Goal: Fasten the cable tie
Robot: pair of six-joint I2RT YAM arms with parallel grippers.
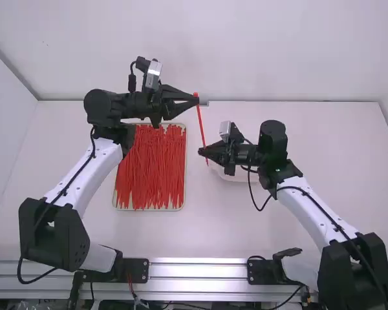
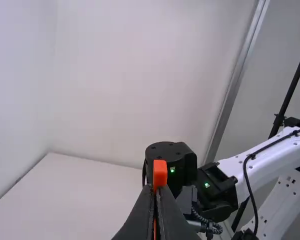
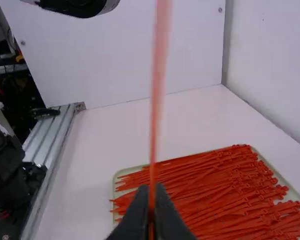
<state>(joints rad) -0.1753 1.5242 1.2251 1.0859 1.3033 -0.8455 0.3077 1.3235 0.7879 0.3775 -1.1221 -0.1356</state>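
Single red cable tie [image 1: 200, 129] is held in the air just off the right edge of the tray [image 1: 183, 206], spanned straight between both grippers and clear of the table [image 1: 323, 148].

Left gripper [image 1: 193, 97]: above the tray's far right corner, fingers pinched together on the tie's head end. In the left wrist view the fingertips [image 2: 146, 207] are closed with the strap between them, and the square head block sticks out past them.

Right gripper [image 1: 204, 152]: beside the tray's right edge, near its far half, fingers closed tight on the tie's tail end. In the right wrist view the strap rises straight from between the fingertips [image 3: 140, 210].

Tray lies flat on the table and holds a loose pile of red ties [image 1: 152, 168], mostly lengthwise.
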